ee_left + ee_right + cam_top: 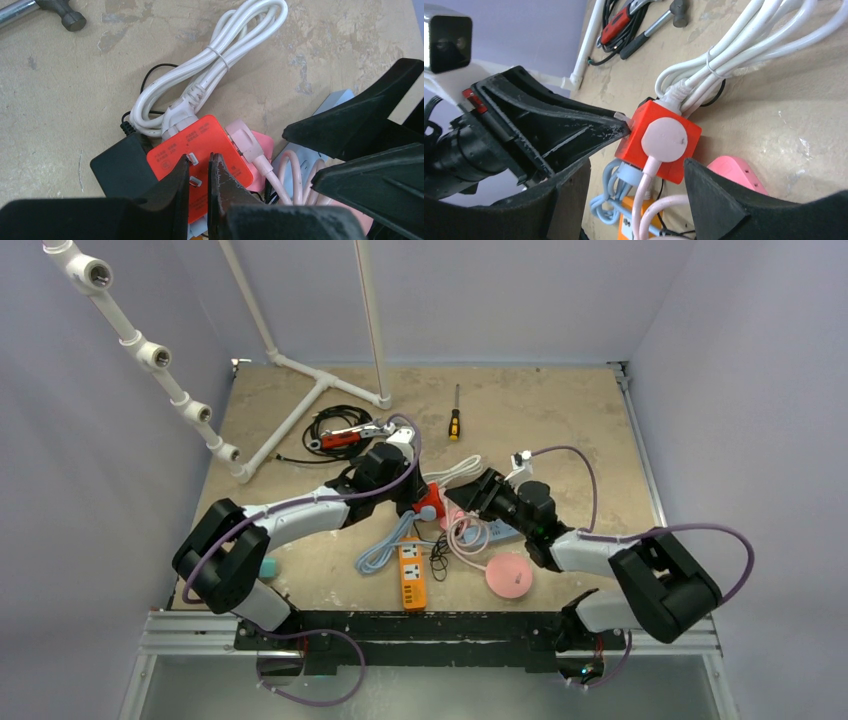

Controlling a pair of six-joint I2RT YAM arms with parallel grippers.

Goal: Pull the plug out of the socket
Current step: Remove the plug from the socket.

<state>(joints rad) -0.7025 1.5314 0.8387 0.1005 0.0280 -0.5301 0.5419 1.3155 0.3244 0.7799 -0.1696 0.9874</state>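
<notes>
A red cube socket (428, 502) sits mid-table, also in the left wrist view (200, 145) and the right wrist view (659, 142). A round pink plug (665, 140) with a pink cord is plugged into its side, also in the left wrist view (243, 141). A white plug (175, 116) and a blue plug (628, 175) sit in other faces. My left gripper (201, 161) has its jaws nearly together, tips pinching a prong on the cube's left side face. My right gripper (636, 170) is open, facing the pink plug, with a finger (716, 197) on each side of it, not touching.
An orange power strip (412, 578), a pink disc (510, 575), a blue cord coil (385, 552), a white cord bundle (462, 472) and a black adapter (122, 167) crowd the socket. A screwdriver (455, 415), pliers with black cable (340, 435) and white pipes (300, 410) lie farther back.
</notes>
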